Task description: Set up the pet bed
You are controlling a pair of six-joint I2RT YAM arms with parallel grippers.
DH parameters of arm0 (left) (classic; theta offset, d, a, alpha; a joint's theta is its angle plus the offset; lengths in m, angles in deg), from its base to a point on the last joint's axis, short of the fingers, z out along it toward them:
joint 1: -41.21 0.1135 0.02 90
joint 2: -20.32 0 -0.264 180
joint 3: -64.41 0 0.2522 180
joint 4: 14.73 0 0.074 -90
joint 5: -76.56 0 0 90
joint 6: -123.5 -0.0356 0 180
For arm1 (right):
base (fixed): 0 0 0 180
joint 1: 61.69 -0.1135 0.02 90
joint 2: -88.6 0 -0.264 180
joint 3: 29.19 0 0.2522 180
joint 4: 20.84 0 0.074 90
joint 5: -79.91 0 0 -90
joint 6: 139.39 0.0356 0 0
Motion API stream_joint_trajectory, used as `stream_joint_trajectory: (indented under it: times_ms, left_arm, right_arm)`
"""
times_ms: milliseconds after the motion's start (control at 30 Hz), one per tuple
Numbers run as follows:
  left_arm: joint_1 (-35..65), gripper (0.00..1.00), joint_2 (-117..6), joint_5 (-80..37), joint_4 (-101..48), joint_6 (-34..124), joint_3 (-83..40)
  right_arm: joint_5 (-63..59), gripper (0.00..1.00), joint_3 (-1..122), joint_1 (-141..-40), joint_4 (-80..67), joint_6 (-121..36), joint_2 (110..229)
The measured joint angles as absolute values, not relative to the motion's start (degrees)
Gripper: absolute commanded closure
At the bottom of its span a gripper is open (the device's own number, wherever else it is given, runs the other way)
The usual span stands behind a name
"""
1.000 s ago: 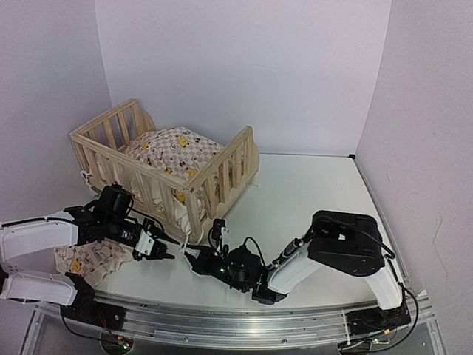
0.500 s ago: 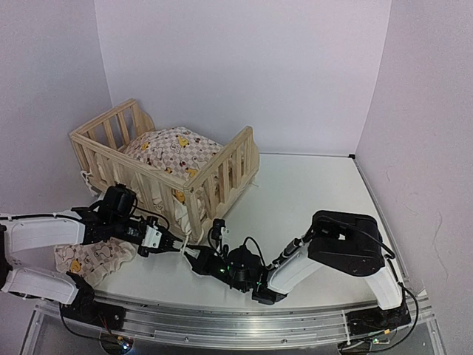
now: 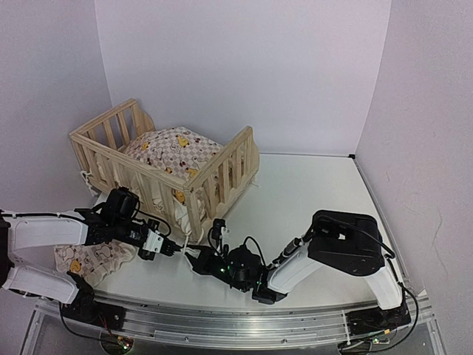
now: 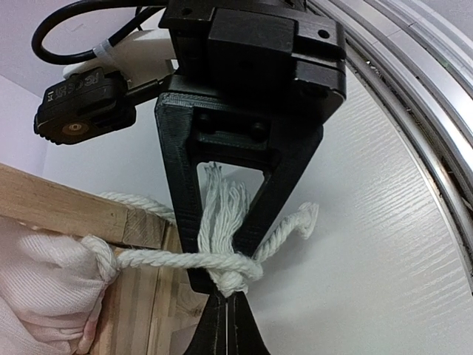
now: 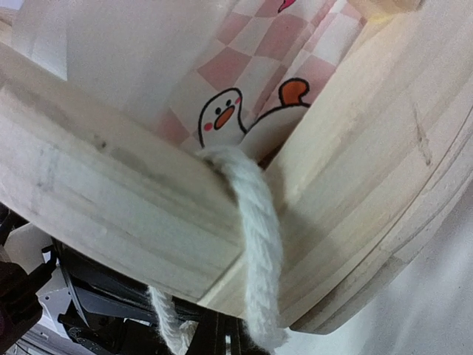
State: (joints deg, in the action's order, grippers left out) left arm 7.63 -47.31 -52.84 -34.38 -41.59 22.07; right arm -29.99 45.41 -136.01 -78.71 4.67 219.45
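Bed position: you find the pet bed frame [image 3: 222, 168] upright at the back left of the white table [image 3: 318, 200], close to the left wall, with the cushion [image 3: 174, 148] lying inside it.
Long axis: it runs diagonally from the far left toward the table's middle, and the near corner post points at your grippers.
Surroundings: a loose checked pad [image 3: 87, 259] lies flat on the table under your left arm.
Obstruction: the corner post stands just behind both grippers, and they crowd each other tip to tip.
Materials: pale slatted pine; pink-white checked fabric with ducks; a twisted white tie string [image 4: 177, 259] with a frayed end, looped around a rail.
Left gripper [image 3: 176, 251]: fingers pinched together on the tie string.
Right gripper [image 3: 189, 254]: fingers clamped on the same string.
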Motion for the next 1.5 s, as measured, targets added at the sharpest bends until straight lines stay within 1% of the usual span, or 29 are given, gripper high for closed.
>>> stream_joint_trajectory:
  times_ms: [500,533,567,633,767,1100,1267,1367,1500]
  left_arm:
    - [7.04,1.0,-44.87,-52.91,-36.3,-41.24,22.27]
    - [7.04,1.0,-44.81,-52.91,-36.51,-41.24,22.27]
    - [7.04,1.0,-44.77,-52.9,-36.8,-41.26,22.27]
    - [7.04,1.0,-44.66,-52.83,-37.36,-41.13,22.27]
    - [7.04,1.0,-44.61,-52.31,-37.89,-39.98,22.23]
    - [7.04,1.0,-44.61,-50.4,-39.1,-38.53,22.16]
    - [7.14,1.0,-44.65,-49.59,-39.33,-38.5,22.16]
    - [7.15,1.0,-44.74,-49.25,-39.52,-38.51,22.16]
    - [7.15,1.0,-44.91,-49.23,-39.52,-38.51,22.16]
  right_arm:
    - [-29.71,1.0,43.95,-136.06,-81.0,3.38,219.12]
    - [-29.69,0.98,43.95,-136.06,-81.03,3.36,219.12]
    - [-29.63,0.91,43.94,-136.06,-81.03,3.36,219.12]
    - [-29.54,0.82,43.91,-136.07,-81.04,3.29,219.11]
    - [-29.43,0.71,42.83,-136.06,-80.94,2.87,218.65]
    - [-25.71,0.61,37.93,-136.04,-80.47,2.95,213.57]
    - [-24.36,0.59,33.82,-136.22,-80.29,2.11,209.92]
    - [-25.42,0.48,30.73,-136.65,-80.03,1.25,207.56]
    - [-27.14,0.4,30.2,-138.57,-77.65,-5.39,207.42]
